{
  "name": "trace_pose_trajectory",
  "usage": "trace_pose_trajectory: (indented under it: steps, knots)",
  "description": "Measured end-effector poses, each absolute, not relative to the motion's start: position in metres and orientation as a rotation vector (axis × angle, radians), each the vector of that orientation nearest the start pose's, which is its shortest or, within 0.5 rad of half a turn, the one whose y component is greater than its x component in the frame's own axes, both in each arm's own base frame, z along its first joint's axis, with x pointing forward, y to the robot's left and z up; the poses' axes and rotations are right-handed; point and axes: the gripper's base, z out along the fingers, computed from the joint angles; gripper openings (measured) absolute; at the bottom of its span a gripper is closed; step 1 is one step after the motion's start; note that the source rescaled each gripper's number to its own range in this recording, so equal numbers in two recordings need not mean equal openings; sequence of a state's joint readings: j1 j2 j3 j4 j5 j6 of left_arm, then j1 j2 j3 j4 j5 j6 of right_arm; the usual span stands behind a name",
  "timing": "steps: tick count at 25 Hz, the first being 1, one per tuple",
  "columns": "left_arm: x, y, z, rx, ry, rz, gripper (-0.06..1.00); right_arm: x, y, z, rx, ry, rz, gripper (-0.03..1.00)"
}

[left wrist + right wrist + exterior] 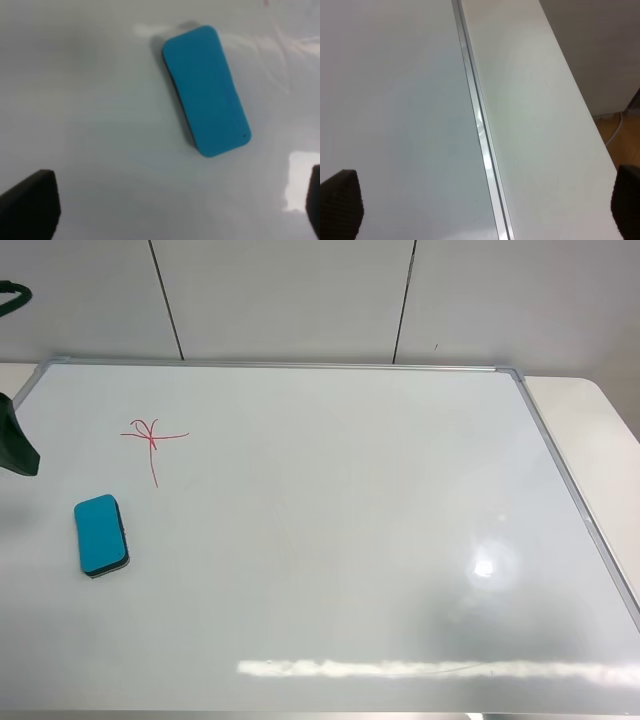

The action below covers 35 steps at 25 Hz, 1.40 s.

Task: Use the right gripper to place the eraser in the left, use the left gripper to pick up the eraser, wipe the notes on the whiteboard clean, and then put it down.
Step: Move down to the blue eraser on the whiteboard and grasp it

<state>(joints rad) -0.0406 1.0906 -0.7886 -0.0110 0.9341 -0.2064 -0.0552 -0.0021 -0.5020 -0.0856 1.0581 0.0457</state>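
Note:
The teal-blue eraser [101,534] lies flat on the left part of the whiteboard [350,540], just below and left of the red notes [152,435]. In the left wrist view the eraser [207,90] lies free on the board, ahead of my left gripper [172,210], which is open and empty, with its two black fingertips [30,207] wide apart above the board. A dark part of the left arm [17,445] shows at the left edge. My right gripper [482,207] is open and empty over the board's right frame [479,125]. It is out of the exterior high view.
The board lies on a white table [595,425] that shows past its right frame [570,490]. The right wrist view shows the table's edge [580,115] and wooden floor [617,132] beyond. A panelled wall [290,295] rises behind the board.

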Motion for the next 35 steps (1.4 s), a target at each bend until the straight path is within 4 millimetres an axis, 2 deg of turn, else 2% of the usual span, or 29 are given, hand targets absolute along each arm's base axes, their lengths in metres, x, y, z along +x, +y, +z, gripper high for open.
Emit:
trace_pose_trajectory:
  steps: [9,15,28,35]
  knots:
    - [0.226,-0.010,0.229,-0.496,2.865,-0.091,1.00,-0.006,-0.006,0.278,0.107,2.034,-0.108,1.00]
    - [0.245,-0.013,0.205,-0.561,2.883,-0.122,1.00,-0.006,-0.006,0.278,0.107,2.034,-0.108,1.00]
    - [0.263,-0.017,0.161,-0.679,2.960,-0.132,1.00,-0.006,-0.006,0.278,0.107,2.034,-0.108,1.00]
    - [0.270,-0.034,0.145,-0.603,2.972,-0.137,1.00,-0.006,-0.006,0.278,0.107,2.034,-0.108,1.00]
